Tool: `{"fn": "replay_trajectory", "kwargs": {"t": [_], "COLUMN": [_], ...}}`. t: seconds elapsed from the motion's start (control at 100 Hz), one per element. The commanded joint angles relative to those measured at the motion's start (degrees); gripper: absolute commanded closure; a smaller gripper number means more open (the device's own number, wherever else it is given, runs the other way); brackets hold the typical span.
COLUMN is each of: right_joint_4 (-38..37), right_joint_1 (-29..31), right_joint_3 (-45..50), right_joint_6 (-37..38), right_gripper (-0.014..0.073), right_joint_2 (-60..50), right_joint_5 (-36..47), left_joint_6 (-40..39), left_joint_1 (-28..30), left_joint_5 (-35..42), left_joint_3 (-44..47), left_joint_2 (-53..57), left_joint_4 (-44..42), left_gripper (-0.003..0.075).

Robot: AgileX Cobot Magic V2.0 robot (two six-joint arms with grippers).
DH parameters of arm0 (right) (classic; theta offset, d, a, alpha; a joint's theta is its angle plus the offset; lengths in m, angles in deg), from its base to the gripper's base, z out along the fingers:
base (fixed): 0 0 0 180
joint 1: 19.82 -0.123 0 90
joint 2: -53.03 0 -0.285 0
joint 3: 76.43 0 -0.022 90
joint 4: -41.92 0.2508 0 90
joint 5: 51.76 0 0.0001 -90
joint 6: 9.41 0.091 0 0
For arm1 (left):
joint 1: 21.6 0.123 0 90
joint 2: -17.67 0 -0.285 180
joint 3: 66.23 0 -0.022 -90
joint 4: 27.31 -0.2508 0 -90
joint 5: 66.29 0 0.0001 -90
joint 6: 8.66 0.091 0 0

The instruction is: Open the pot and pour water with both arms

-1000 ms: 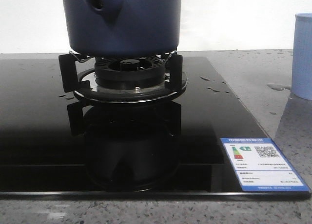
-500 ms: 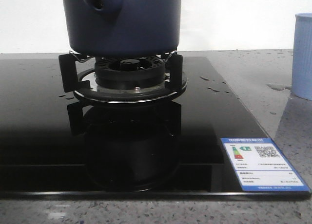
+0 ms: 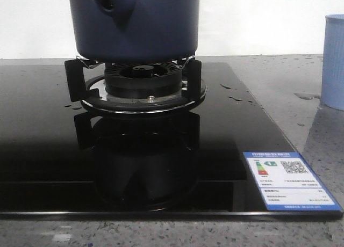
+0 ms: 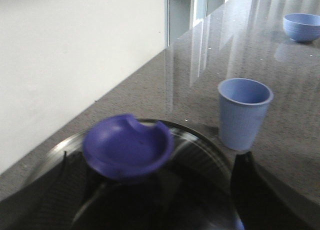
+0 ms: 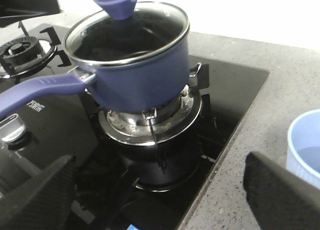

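The dark navy pot stands on the gas burner of the black glass hob, its side stub facing front left. In the right wrist view the pot carries a glass lid with a purple knob and a long purple handle. My left gripper is open just over the lid; the knob lies ahead of its two fingers. My right gripper is open and empty, set back from the pot on the cup's side. Neither gripper shows in the front view.
A pale blue ribbed cup stands on the grey counter right of the hob, also seen in the left wrist view and right wrist view. A blue bowl sits farther along. A second burner lies beyond the pot. Water drops spot the counter.
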Motion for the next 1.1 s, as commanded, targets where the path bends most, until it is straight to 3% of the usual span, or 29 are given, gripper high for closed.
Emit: {"fn": "replay_trajectory", "kwargs": {"t": [0.0,0.32,0.8,0.95,1.09], "right_joint_4": [2.52,2.52,2.52,2.52,2.52], "right_joint_1": [0.37,0.37,0.37,0.37,0.37], "right_joint_3": [-2.06,-2.06,-2.06,-2.06,-2.06], "right_joint_6": [-0.79,-0.79,-0.79,-0.79,-0.79], "right_gripper": [-0.0009,-0.0009,-0.0008,-0.0008,-0.0008], "right_joint_2": [0.54,0.54,0.54,0.54,0.54], "right_joint_5": [3.61,4.35,5.62,5.62,5.62], "left_joint_6": [0.98,2.1,3.56,3.56,3.56], "left_joint_1": [-0.33,-0.56,-7.36,-8.0,-8.0], "left_joint_5": [-0.24,-6.2,-4.19,-2.07,-2.08], "left_joint_3": [-4.39,-10.57,-11.16,-11.16,-11.16], "left_joint_2": [-1.51,-10.87,-12.91,-12.91,-12.91], "left_joint_4": [4.93,5.42,7.05,8.33,8.33], "left_gripper": [0.0158,0.014,0.0148,0.0211,0.0328]}}
